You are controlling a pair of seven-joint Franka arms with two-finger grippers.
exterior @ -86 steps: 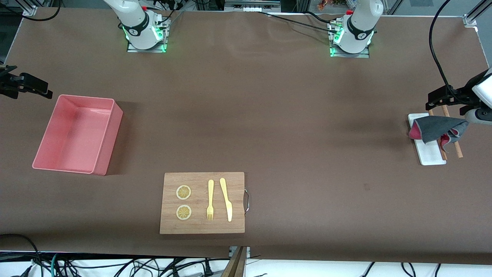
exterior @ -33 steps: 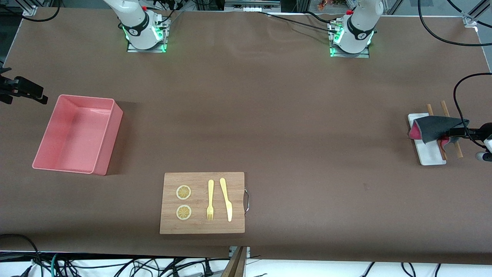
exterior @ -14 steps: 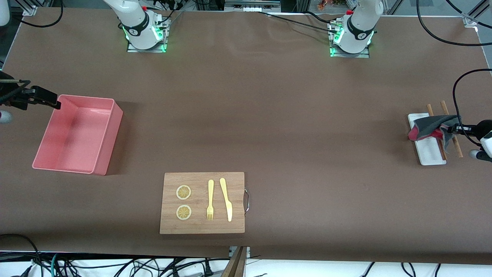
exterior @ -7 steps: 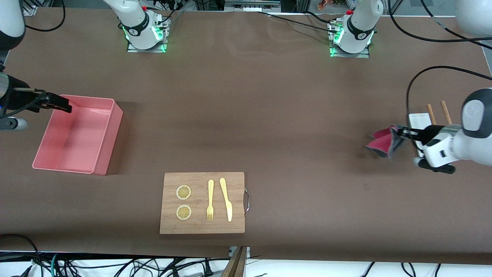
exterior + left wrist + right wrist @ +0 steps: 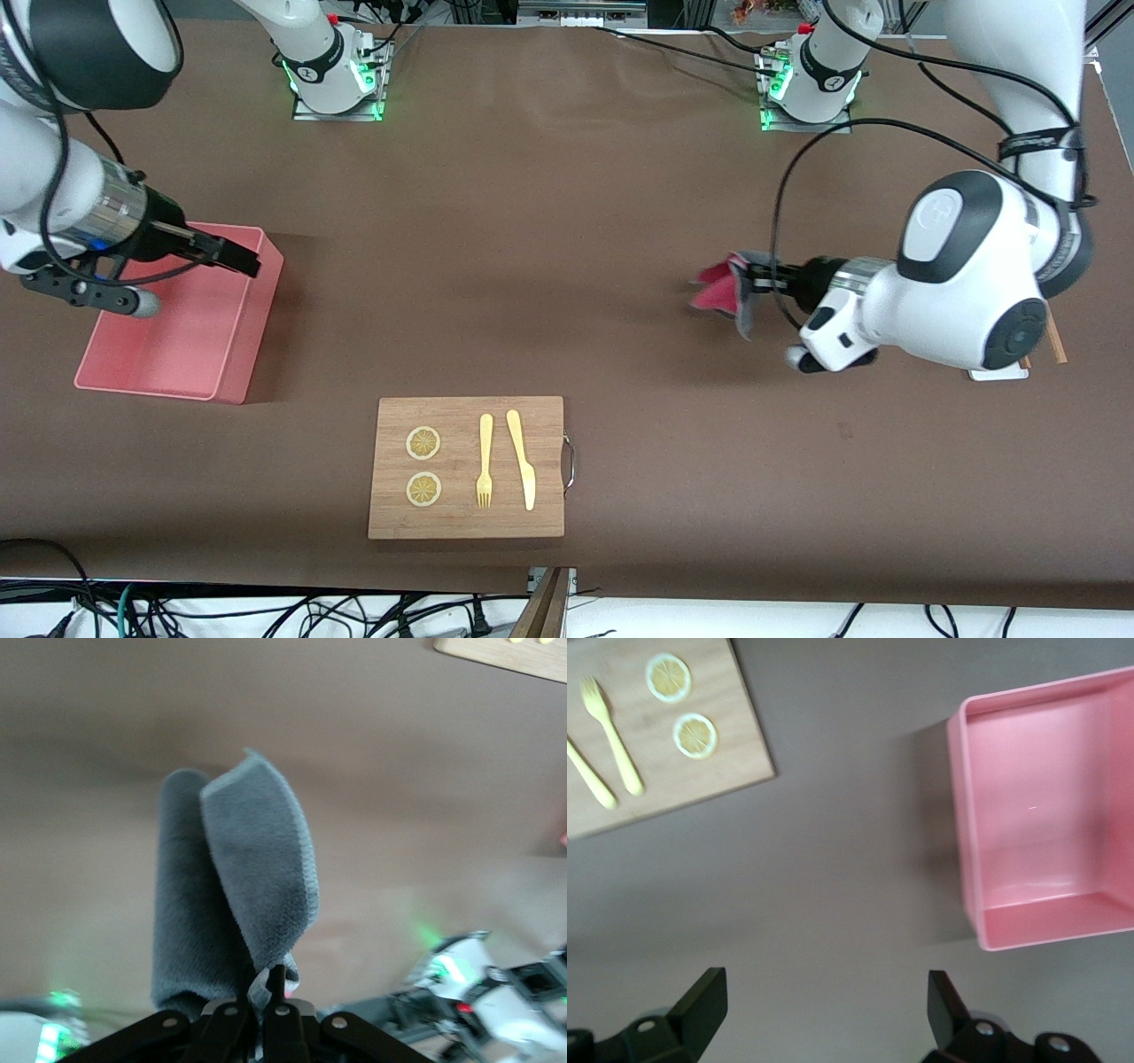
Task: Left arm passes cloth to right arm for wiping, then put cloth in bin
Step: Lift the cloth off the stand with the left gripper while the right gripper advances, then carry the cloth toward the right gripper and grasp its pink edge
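The left gripper (image 5: pixel 751 282) hangs over bare counter (image 5: pixel 567 266), clenched on the cloth (image 5: pixel 728 288), which droops in folds, grey and pink. The right gripper (image 5: pixel 237 257), fingers spread wide and holding nothing, hovers over the bin (image 5: pixel 232 372) near the right arm's end of the counter.

High front camera; wrist cameras face tabletop (image 5: pixel 567 266)
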